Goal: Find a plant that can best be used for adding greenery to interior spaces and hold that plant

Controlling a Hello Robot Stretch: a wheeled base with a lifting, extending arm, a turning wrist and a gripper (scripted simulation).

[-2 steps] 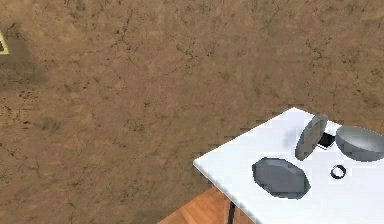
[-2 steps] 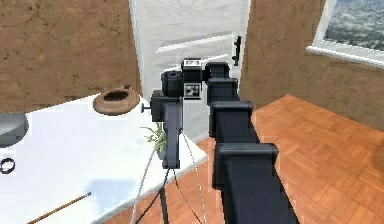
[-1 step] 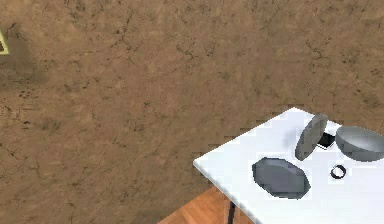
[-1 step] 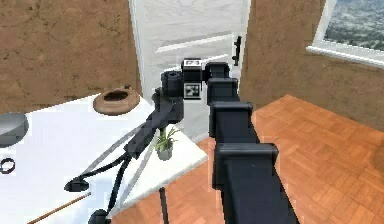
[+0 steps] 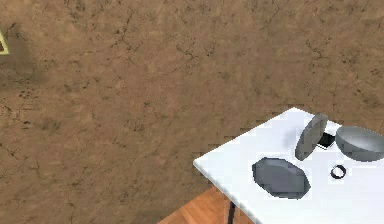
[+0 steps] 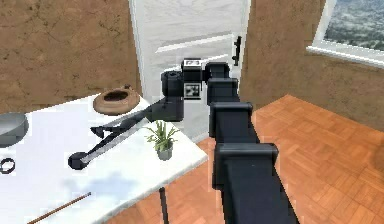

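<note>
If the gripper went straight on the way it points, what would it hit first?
Probably the white table itself: the gripper points toward the arm side view's lower left, with nothing else in line. Height is unclear.

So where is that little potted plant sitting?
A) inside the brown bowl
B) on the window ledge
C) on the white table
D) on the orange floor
C: the potted plant stands upright in its grey pot on the white table, near the table's edge and apart from the brown bowl.
</note>
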